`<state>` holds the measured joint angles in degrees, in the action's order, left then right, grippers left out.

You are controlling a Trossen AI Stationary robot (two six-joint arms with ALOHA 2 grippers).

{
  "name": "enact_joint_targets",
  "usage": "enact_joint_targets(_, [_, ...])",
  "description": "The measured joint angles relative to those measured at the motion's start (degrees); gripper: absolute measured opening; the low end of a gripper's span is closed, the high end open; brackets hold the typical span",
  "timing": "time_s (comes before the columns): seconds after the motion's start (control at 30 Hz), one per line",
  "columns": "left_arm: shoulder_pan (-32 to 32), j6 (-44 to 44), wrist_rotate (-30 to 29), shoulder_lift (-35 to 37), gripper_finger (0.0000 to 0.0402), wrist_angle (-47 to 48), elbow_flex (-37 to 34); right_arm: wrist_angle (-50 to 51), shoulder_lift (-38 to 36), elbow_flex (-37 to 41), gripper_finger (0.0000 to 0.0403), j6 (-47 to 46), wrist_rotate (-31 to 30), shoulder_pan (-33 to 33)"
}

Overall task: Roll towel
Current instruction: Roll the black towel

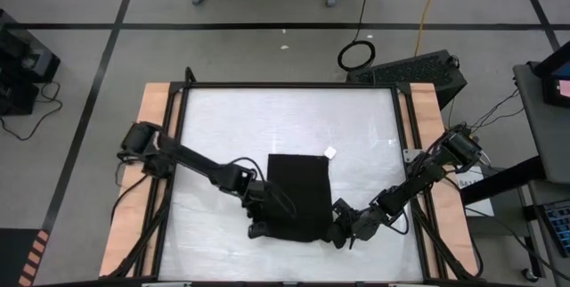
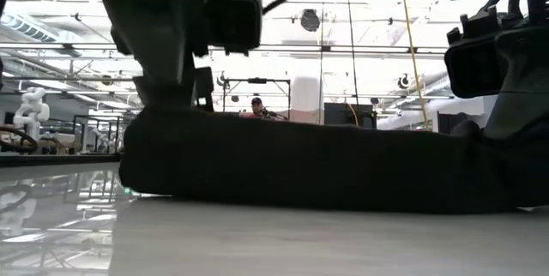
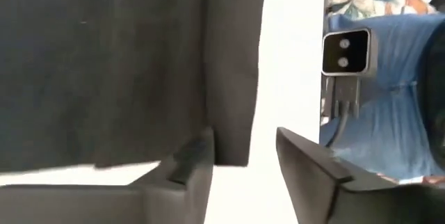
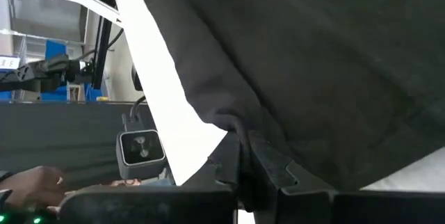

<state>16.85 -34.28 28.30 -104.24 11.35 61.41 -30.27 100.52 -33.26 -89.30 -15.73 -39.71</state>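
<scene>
The black towel [image 1: 298,193] lies on the white table top [image 1: 223,127] as a folded rectangle, with its small white tag [image 1: 329,152] at the far right corner. My left gripper [image 1: 258,226] is at the towel's near left corner. It is open, and its fingers stand on either side of a folded strip of the towel's edge [image 3: 233,99]. My right gripper [image 1: 343,230] is at the near right corner, shut on the towel [image 4: 313,57]. In the low view the towel [image 2: 300,165] is a dark band across the table. My left gripper [image 3: 243,165] has the towel's corner strip [image 3: 233,147] between its open fingers. One fingertip [image 3: 198,156] is right at the cloth; whether it touches, I cannot tell. My right gripper [image 4: 243,161] pinches the towel's near right edge [image 4: 240,130] between its two fingers, where the cloth is bunched into folds. It comes low from the table's near right side. The rest of the towel lies on the table.
Wooden strips [image 1: 156,144] and black rails border the table's left and right sides. A small camera [image 3: 345,51] stands at the table's near edge. Bare table top lies beyond the towel toward the far edge. People and equipment show in the room behind.
</scene>
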Motion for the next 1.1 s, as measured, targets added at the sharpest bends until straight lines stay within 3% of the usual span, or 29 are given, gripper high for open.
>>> enact_joint_targets(0.13, [-0.1,3.3,-0.8,3.8,0.0203,4.5,0.0,0.0,0.0,0.0,0.0004,-0.8,0.0,0.5])
enact_joint_targets(0.3, [4.0,11.3,-4.6,7.9,0.0213,5.3,0.3,0.1,0.0,0.0,0.0004,-2.9,0.0,1.5])
enact_joint_targets(0.53, [13.5,27.9,-27.4,7.6,0.0214,3.6,1.6,0.2,0.0,0.0,0.0004,-3.8,2.7,3.1])
enact_joint_targets(0.63, [16.3,32.8,-34.1,6.2,0.0214,2.0,1.7,0.2,0.0,0.0,0.0004,-4.5,2.9,3.6])
enact_joint_targets(1.1, [16.9,30.8,-39.1,-6.8,0.0214,-4.4,1.7,0.0,0.0,0.0,0.0004,-6.6,5.6,5.3])
